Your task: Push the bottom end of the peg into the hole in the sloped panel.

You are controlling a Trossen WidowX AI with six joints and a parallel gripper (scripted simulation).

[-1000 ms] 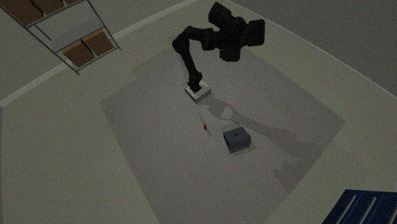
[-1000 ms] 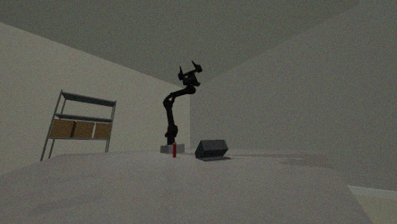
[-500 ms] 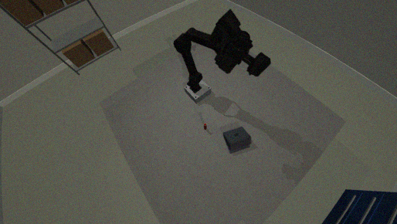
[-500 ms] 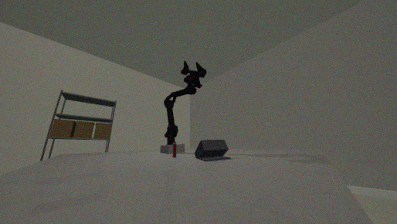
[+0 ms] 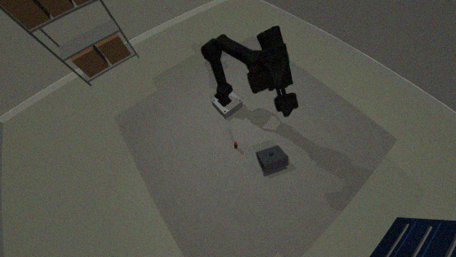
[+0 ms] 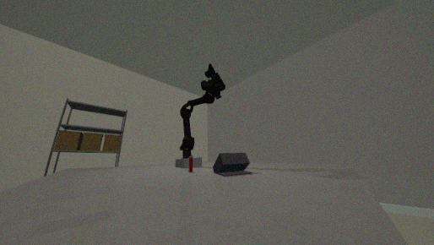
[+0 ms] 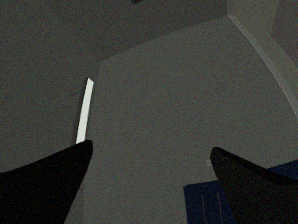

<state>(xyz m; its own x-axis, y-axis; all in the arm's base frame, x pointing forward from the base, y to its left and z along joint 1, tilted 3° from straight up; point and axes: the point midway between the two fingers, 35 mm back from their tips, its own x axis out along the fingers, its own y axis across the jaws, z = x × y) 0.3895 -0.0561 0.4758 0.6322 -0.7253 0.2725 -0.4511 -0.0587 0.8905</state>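
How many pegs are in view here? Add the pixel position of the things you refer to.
1. The red peg (image 5: 235, 145) (image 6: 191, 165) stands upright on the table, beside the dark sloped block (image 5: 276, 156) (image 6: 233, 161). The wrist view shows none, and one behind the block could be hidden in the exterior view.
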